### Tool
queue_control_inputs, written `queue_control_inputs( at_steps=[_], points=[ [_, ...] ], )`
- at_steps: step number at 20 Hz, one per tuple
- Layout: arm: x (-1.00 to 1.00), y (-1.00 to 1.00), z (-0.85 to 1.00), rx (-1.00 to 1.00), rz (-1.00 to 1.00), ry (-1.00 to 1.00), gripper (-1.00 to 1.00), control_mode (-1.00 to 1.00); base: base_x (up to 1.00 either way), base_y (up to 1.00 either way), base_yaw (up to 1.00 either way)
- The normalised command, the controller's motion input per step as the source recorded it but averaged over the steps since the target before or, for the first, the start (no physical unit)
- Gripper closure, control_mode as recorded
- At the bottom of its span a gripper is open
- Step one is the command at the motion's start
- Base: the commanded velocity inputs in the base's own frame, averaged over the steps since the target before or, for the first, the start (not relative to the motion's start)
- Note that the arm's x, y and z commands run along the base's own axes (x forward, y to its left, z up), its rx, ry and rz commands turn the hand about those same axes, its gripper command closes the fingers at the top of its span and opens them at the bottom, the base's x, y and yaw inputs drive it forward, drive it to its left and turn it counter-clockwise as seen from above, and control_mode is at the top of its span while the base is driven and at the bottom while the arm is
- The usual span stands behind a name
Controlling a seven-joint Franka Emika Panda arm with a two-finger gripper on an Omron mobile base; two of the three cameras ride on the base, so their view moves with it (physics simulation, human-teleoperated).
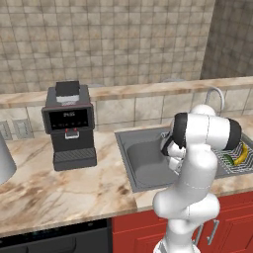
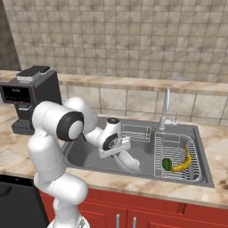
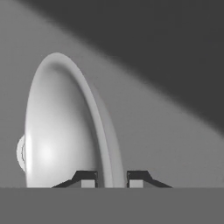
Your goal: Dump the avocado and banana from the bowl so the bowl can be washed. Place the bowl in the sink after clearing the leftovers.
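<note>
Both base views are evenly and softly lit, with no hard cast shadows on the worktop (image 1: 74, 183) and none of the blur or edge bending a lens would give. The rendering is coarse and slightly soft. The robot arm (image 2: 49, 147) carries smooth highlights on its white shell. In the hand view the bowl (image 3: 61, 131) glows brightest low on its outer face, fading toward its rim, and a broad dark diagonal shadow fills the upper right over the sink (image 3: 166, 131) surface.

Dark grey sink (image 2: 89, 153); in its wire rack (image 2: 178, 153), yellow banana (image 2: 183, 164), dark green avocado (image 2: 166, 163); pale grey-white bowl (image 3: 61, 131); black coffee machine (image 1: 70, 126).
</note>
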Motion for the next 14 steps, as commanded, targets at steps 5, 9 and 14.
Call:
queue_control_inputs(
  at_steps=[5,9,14],
  points=[
    [0.17,0.0,-0.41,-0.04,-0.11,0.0,1.0,-1.0,0.0,0.0,0.0],
    [0.04,0.0,-0.37,0.0,-0.07,0.06,1.0,-1.0,0.0,0.0,0.0],
    [0.2,0.0,-0.18,0.05,-0.04,0.05,1.0,-1.0,0.0,0.0,0.0]
  ],
)
